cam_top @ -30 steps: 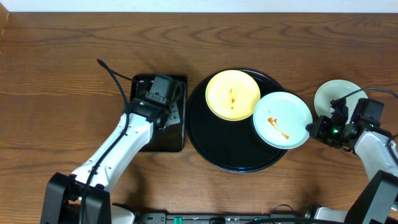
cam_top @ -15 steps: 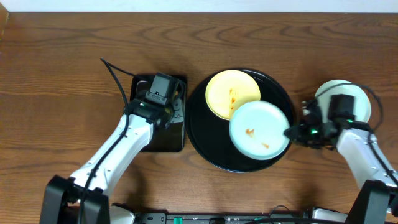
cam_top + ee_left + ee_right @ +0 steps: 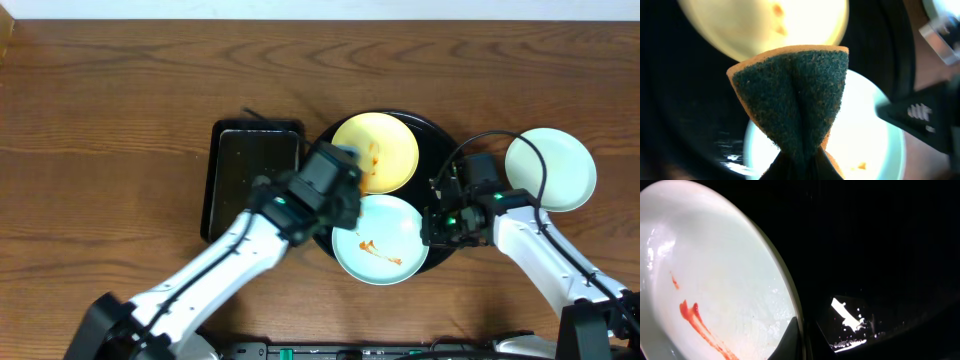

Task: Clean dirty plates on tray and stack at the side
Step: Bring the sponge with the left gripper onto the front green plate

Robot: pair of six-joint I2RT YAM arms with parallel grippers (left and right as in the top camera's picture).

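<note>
My left gripper (image 3: pixel 335 185) hovers over the round black tray (image 3: pixel 450 150), shut on a folded green-and-orange sponge (image 3: pixel 795 100). The pale yellow plate (image 3: pixel 385 150) with small orange smears lies at the back of the tray. My right gripper (image 3: pixel 435 222) is shut on the right rim of a pale blue-green plate (image 3: pixel 385 245) with red sauce streaks, at the tray's front edge. In the right wrist view the fingers (image 3: pixel 802 340) pinch that plate's rim (image 3: pixel 715 270). A second blue-green plate (image 3: pixel 550 168) lies on the table to the right.
A smaller rectangular black tray (image 3: pixel 250 180) sits left of the round tray. The wooden table (image 3: pixel 120 90) surrounds everything. The right arm's cable loops above the tray's right rim.
My right gripper carried the smeared blue-green plate leftward and toward the tray's front. My left arm left the rectangular tray and swung right over the round tray with the sponge.
</note>
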